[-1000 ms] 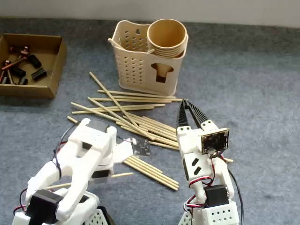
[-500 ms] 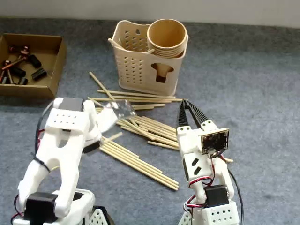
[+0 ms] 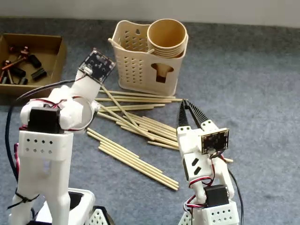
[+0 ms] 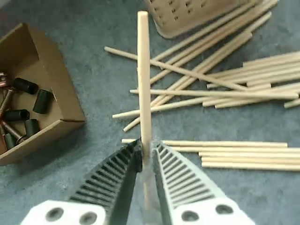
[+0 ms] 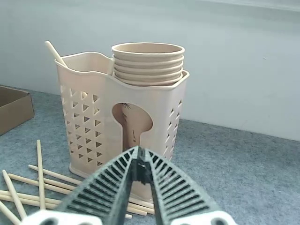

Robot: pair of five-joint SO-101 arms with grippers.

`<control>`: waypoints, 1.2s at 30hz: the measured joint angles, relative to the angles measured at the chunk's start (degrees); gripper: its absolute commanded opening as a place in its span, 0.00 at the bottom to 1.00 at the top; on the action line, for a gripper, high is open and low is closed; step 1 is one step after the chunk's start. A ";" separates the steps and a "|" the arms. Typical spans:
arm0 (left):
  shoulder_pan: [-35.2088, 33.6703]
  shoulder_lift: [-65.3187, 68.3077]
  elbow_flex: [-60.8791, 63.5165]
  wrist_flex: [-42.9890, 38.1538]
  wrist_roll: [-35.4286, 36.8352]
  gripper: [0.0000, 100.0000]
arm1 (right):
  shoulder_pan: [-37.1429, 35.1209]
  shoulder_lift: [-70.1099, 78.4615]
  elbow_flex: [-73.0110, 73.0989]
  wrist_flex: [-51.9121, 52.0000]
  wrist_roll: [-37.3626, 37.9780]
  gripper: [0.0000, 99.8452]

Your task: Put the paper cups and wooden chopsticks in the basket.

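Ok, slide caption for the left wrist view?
Left gripper clamps one wooden chopstick above loose chopsticks, cardboard box alongside.

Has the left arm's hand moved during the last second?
Yes. The left hand, shut on one wooden chopstick, rose and went closer to the beige perforated plastic basket.

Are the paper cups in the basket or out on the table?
In. The stacked paper cups sit inside the basket, rims poking above its wall.
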 measured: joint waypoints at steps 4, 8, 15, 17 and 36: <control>0.26 -0.18 -1.67 -5.27 7.21 0.01 | 0.00 0.00 0.00 0.00 0.00 0.01; 0.35 -0.18 -3.60 -11.25 13.63 0.01 | 0.00 0.00 0.00 0.00 0.00 0.01; 1.32 -0.18 -4.04 -24.09 22.68 0.01 | 0.00 0.00 0.00 0.00 0.00 0.01; 2.81 -0.18 -4.04 -26.99 23.65 0.01 | 0.00 0.00 0.00 0.00 0.00 0.01; 7.21 -0.09 -4.04 -51.60 30.77 0.01 | 0.00 0.00 0.00 0.00 0.00 0.01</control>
